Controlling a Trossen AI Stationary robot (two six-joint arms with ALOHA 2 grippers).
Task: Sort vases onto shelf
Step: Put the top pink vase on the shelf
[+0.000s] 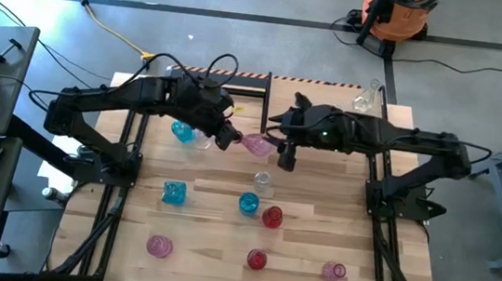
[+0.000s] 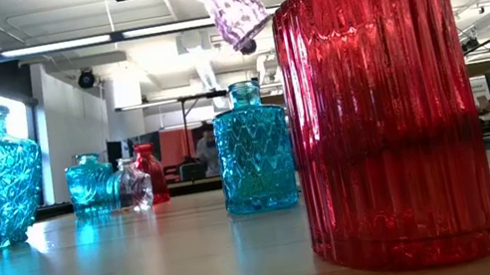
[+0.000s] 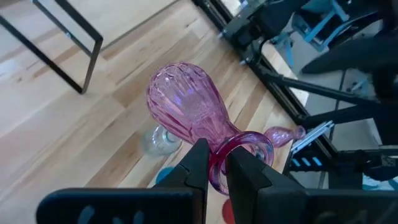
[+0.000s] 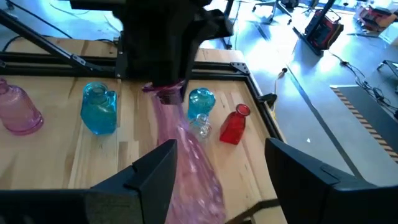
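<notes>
A pink vase [image 3: 189, 112] was held aloft by its rim in the clamped left gripper [image 3: 214, 163], its long axis pointed toward the right gripper [image 4: 217, 168], whose parted fingers were not yet about its body.

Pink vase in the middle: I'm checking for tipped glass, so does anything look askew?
Yes. The pink vase hangs tilted above the table, pinched at its rim by the left gripper; the right gripper waits open beside it.
</notes>
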